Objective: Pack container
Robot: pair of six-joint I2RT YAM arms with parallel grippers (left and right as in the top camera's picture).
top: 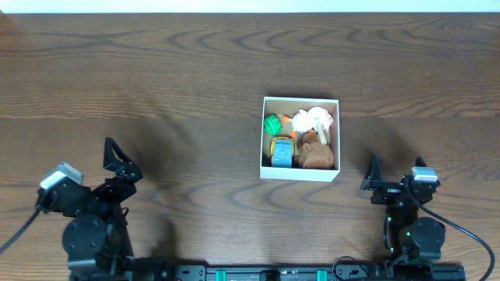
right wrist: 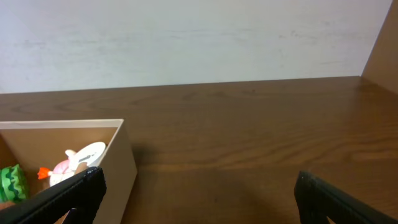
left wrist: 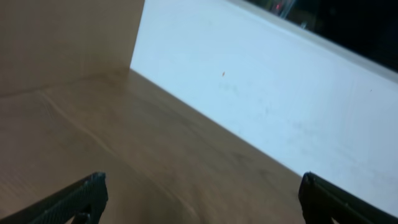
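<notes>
Small square white-walled cardboard container (top: 299, 174) with brown inside, centre-right on dark wooden table (top: 156, 70), holding green ball (top: 272, 123), white plush (top: 312, 119), brown plush (top: 316, 154), left gripper (left wrist: 202, 193) spread wide, empty, well apart, right gripper (right wrist: 199, 186) spread wide, empty, near container's right wall

We find the overhead view evenly lit and sharp. The dark surface (top: 156, 78) looks matte, with faint soft shadows left and right of the box (top: 300, 175). In the right wrist view a dim shadow lies just beside the box. The left wrist view is blurred and washed pale.
</notes>
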